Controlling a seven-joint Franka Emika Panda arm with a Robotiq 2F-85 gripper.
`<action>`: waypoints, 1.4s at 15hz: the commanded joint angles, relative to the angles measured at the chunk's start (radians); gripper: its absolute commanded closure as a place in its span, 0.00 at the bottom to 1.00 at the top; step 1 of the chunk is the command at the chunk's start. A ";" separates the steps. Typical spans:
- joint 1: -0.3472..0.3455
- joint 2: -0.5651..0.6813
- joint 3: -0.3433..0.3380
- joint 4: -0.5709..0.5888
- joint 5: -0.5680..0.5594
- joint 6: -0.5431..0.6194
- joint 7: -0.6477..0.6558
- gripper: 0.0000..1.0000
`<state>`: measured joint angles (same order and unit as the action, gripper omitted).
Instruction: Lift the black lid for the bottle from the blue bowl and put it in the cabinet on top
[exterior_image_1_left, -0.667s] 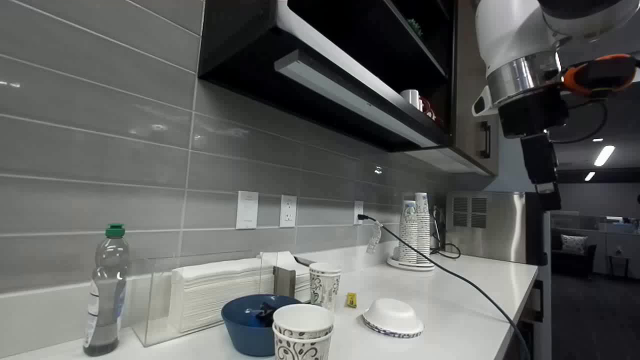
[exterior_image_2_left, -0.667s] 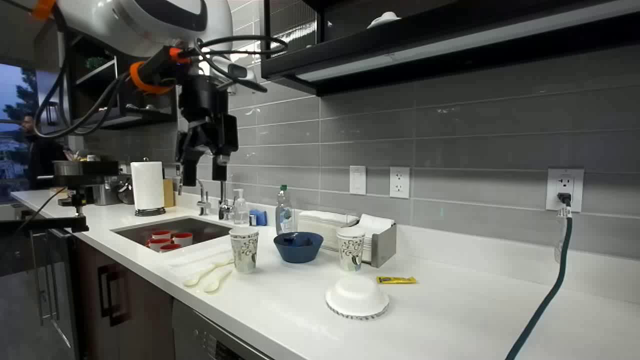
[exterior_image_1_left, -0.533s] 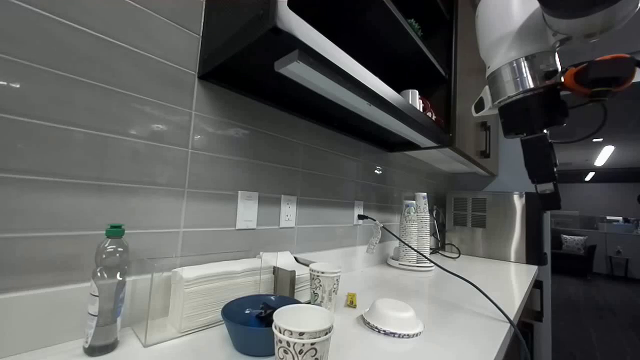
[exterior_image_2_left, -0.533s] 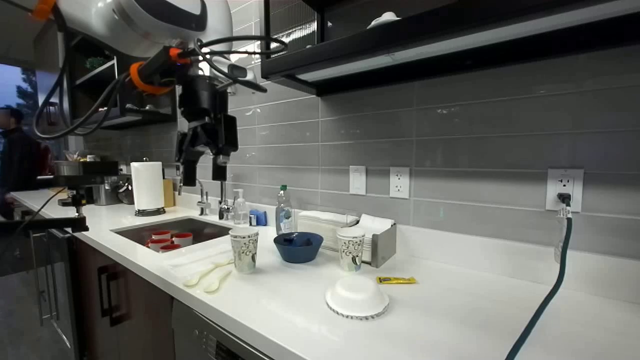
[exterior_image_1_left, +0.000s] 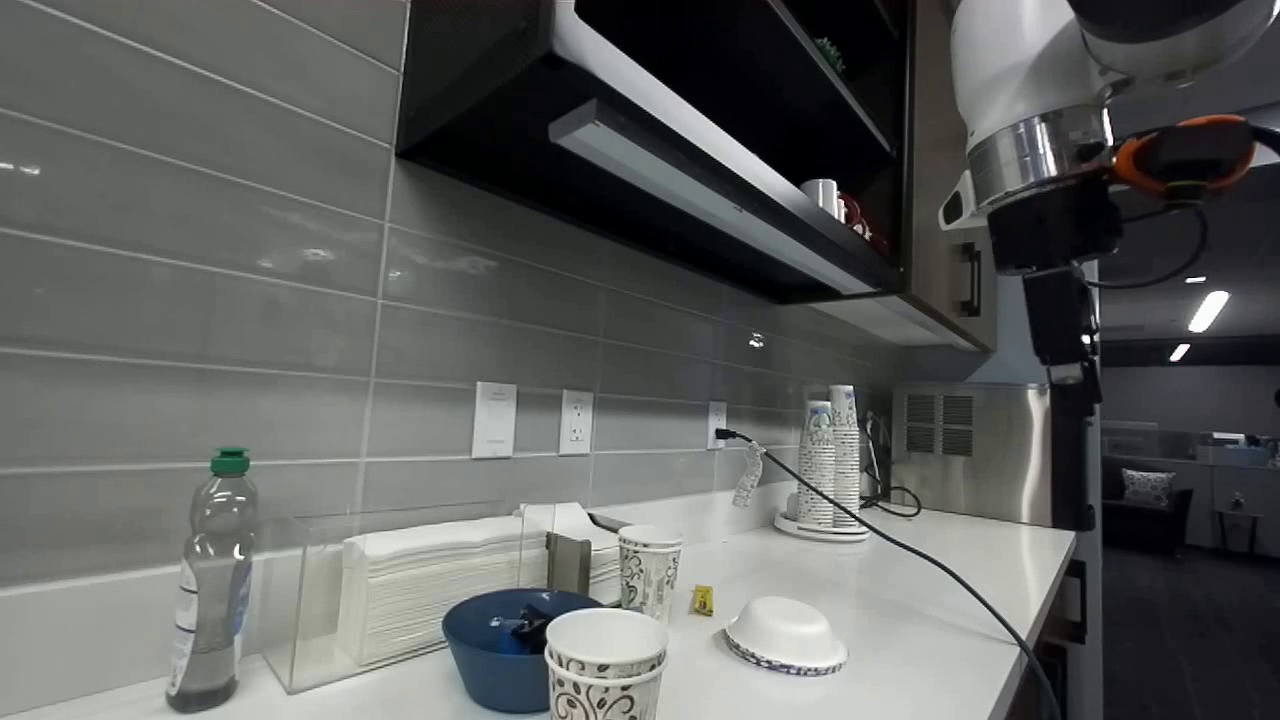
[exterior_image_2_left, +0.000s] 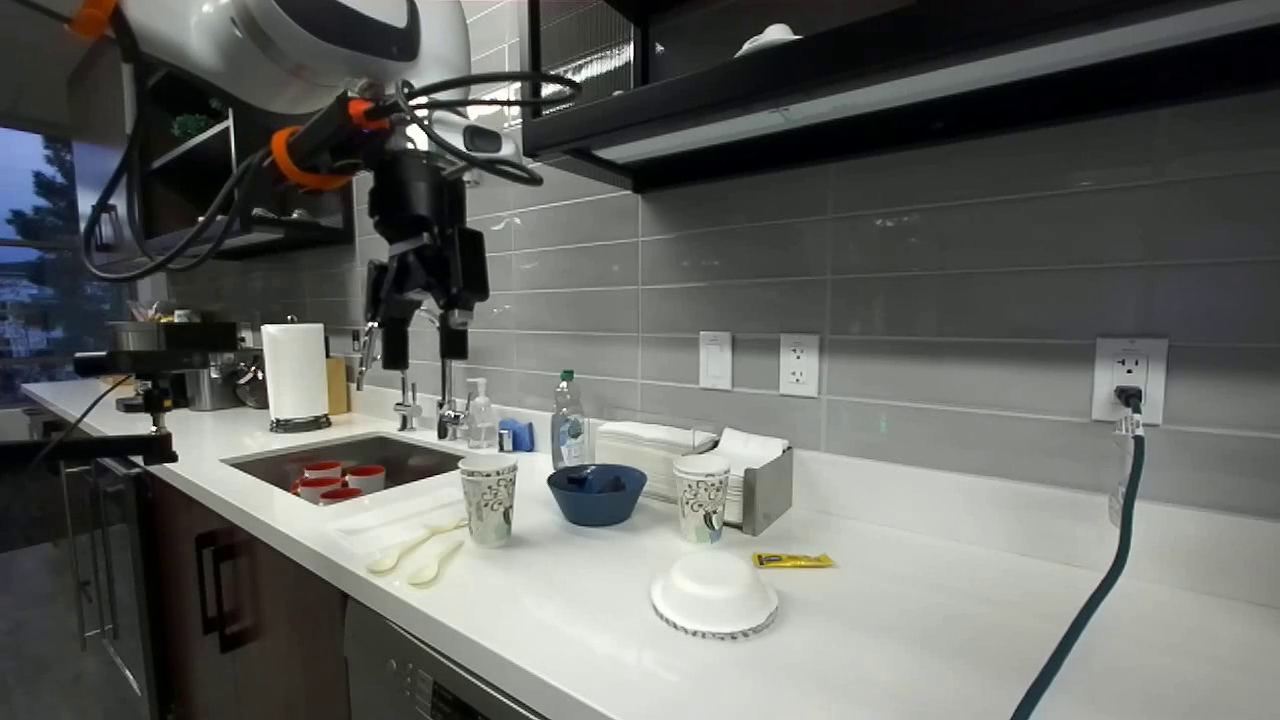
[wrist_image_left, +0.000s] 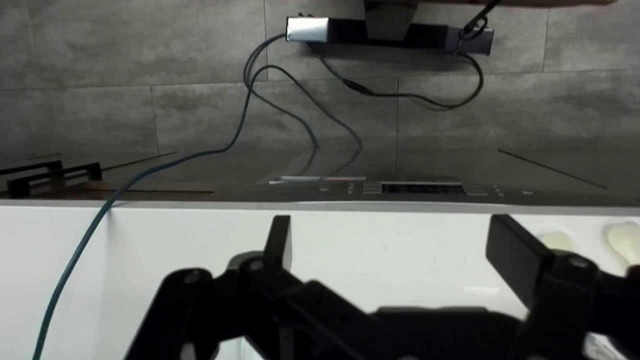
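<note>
While the black two-fingered gripper (exterior_image_2_left: 425, 347) hangs above the glossy white countertop (exterior_image_2_left: 950, 620) with its fingers (wrist_image_left: 277, 242) spread, the small black lid (exterior_image_1_left: 532, 630), its outline hard to make out, lies inside the round dark-blue bowl (exterior_image_2_left: 597, 506). The rectangular dark sink (exterior_image_2_left: 405, 455) holds red-and-white mugs (exterior_image_2_left: 366, 479), the clear-sided holder (exterior_image_2_left: 768, 495) stacked white paper napkins (exterior_image_1_left: 430, 595), and the long black overhead cabinet (exterior_image_1_left: 480, 80) a white cup (exterior_image_1_left: 822, 196).

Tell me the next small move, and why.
Probably shift the gripper toward the blue bowl: its jaws stand open with nothing between them, the bowl does not show in the wrist view, and a dark item, probably the one wanted, lies inside it.
</note>
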<state>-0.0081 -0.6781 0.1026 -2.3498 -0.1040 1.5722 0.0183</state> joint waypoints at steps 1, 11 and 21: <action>-0.007 0.131 -0.016 0.089 -0.022 0.143 0.054 0.00; 0.065 0.446 0.038 0.270 -0.003 0.314 0.095 0.00; 0.094 0.535 0.044 0.232 0.074 0.498 0.105 0.00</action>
<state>0.0601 -0.1668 0.1555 -2.0604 -0.0765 1.9407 0.1109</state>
